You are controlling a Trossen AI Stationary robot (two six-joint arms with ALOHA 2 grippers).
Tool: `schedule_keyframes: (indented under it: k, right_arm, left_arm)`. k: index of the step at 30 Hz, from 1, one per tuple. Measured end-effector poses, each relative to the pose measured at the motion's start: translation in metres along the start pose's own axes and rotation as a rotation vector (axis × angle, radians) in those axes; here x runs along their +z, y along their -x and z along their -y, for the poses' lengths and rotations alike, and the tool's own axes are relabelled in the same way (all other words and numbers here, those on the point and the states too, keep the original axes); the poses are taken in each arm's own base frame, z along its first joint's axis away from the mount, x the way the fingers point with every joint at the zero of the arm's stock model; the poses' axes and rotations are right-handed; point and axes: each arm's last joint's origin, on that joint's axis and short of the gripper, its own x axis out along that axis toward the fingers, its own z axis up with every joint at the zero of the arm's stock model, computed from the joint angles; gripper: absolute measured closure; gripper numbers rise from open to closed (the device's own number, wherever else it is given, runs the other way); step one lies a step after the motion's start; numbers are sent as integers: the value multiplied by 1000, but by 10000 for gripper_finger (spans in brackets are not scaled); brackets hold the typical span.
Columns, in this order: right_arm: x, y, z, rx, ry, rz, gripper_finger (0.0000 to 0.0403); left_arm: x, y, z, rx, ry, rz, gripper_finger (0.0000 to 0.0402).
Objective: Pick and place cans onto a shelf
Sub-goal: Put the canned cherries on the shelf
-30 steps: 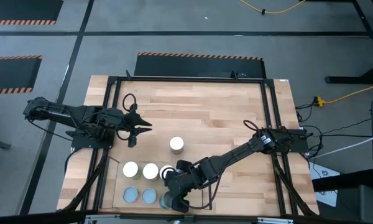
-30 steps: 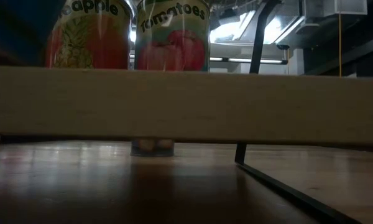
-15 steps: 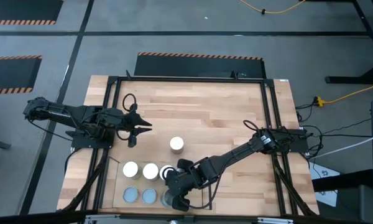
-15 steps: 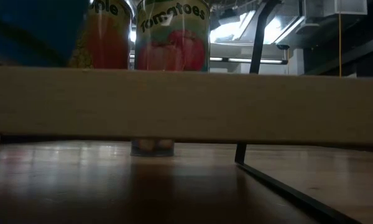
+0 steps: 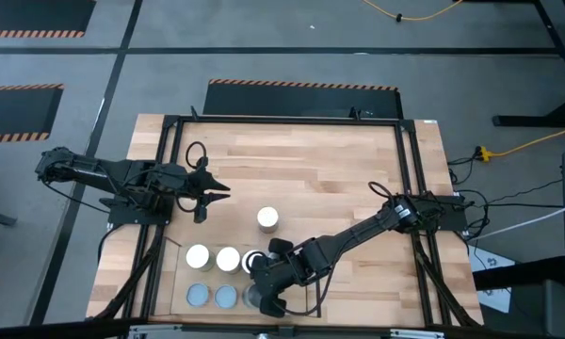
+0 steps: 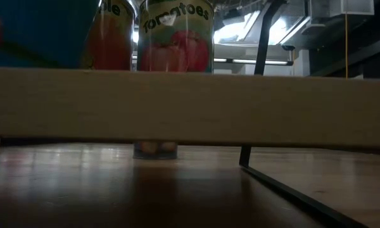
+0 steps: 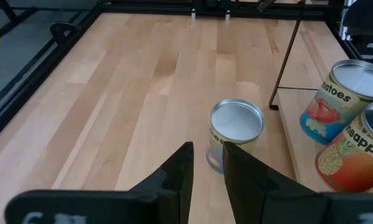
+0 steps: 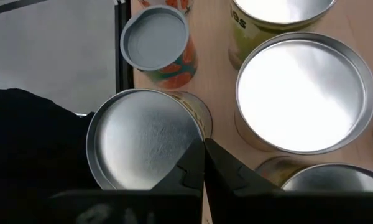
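Hovering over shelf (image 5: pixel 306 303) cans (image 8: pixel 301 90), right fingers (image 8: pixel 193 163) closed on a can's rim.

Ahead of the left gripper (image 7: pixel 205 171) a silver-topped yellow can (image 7: pixel 235 134) stands on pale wood, beside red tomato-print (image 7: pixel 336 99) and orange pineapple-print (image 7: pixel 359 152) cans.

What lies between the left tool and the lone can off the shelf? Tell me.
Only bare table. In the high view nothing stands between the left tool and the lone can; the left wrist view shows the same.
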Motion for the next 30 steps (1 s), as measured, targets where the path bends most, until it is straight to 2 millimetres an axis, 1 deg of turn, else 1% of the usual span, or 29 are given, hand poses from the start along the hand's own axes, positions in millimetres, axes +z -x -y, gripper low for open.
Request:
schedule_keyframes:
  k: [7, 12, 20, 30]
  right_arm:
    - [-4, 0, 3, -26, -1, -38, 397]
    - [-4, 0, 2, -26, 0, -37, 395]
    - [-2, 0, 1, -12, -3, -17, 378]
    - [-1, 0, 1, -7, -4, -11, 380]
  left_arm:
    - [0, 0, 0, 0, 0, 0, 323]
    - [0, 0, 0, 0, 0, -1, 323]
    - [0, 0, 0, 0, 0, -1, 323]
    - [0, 0, 0, 0, 0, -1, 323]
